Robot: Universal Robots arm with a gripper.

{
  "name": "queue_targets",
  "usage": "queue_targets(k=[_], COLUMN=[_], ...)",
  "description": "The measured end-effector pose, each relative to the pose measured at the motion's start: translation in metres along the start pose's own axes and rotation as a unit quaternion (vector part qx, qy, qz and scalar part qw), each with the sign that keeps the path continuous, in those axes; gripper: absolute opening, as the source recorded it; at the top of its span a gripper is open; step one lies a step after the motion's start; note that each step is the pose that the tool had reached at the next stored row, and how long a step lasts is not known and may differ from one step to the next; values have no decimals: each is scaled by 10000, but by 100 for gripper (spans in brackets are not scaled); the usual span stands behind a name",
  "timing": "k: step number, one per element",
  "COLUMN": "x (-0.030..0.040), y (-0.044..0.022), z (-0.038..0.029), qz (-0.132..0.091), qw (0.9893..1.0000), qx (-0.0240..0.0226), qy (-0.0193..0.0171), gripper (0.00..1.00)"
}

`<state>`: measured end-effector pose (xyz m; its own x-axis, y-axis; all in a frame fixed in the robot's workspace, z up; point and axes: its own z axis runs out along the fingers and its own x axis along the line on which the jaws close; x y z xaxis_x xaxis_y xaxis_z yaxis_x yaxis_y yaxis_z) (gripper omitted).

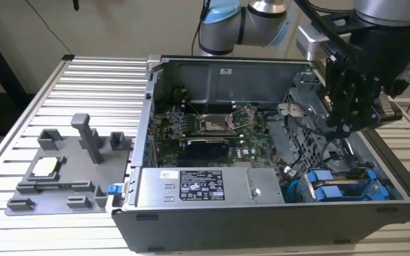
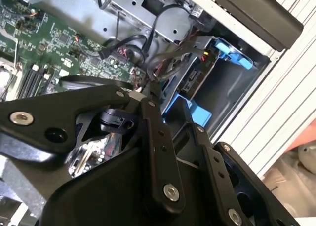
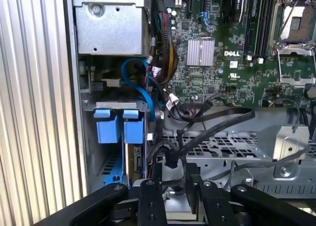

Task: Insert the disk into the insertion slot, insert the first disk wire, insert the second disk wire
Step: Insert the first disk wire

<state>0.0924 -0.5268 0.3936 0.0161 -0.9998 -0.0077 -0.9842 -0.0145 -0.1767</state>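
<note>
Reading across the exterior view from its left, you are looking first at a grey moulded fixture tray (image 1: 48,188), which is lying on the slatted aluminium table (image 1: 98,85) just beside the open computer case (image 1: 262,224). Inside the case, the green motherboard (image 1: 169,133) is lying flat with its bare square processor socket (image 1: 215,124) facing up. The grey labelled power-supply box (image 1: 201,186) is sitting along the near wall in front of it. Further to the exterior view's right, the disk (image 1: 331,192), framed by its bright blue carrier, is sitting inside the insertion slot (image 3: 91,137), the sheet-metal drive bay in the case's near corner. In the first wrist view its two blue tabs are standing side by side at the mouth of that bay. A blue cable (image 3: 140,85) is curving down past the bay between the disk and the motherboard. Above the case's right-hand side, the black gripper (image 1: 349,128) is hanging from the robot arm (image 1: 390,32), pointing down into the case beside the drive bay. In the first wrist view a black wire connector (image 3: 170,160) is lying right at the tip of the gripper. The claw is part open, but you cannot tell from these views whether it is gripping that connector.
</note>
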Motion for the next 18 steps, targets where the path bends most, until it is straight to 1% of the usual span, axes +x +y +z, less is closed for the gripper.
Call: queue_targets(k=[2, 4, 7, 14, 17, 18], x=[-29, -48, -60, -62, -63, -63], y=[17, 30, 53, 114, 137, 142], z=[8, 15, 23, 35, 44, 46], qz=[-38, -90, -171, -343, -393, -410], qw=[10000, 9999, 9998, 9992, 9989, 9988], qx=[1, 1, 1, -1, -3, -4], qy=[53, 91, 127, 212, 254, 276], gripper=[33, 33, 33, 33, 33, 33])
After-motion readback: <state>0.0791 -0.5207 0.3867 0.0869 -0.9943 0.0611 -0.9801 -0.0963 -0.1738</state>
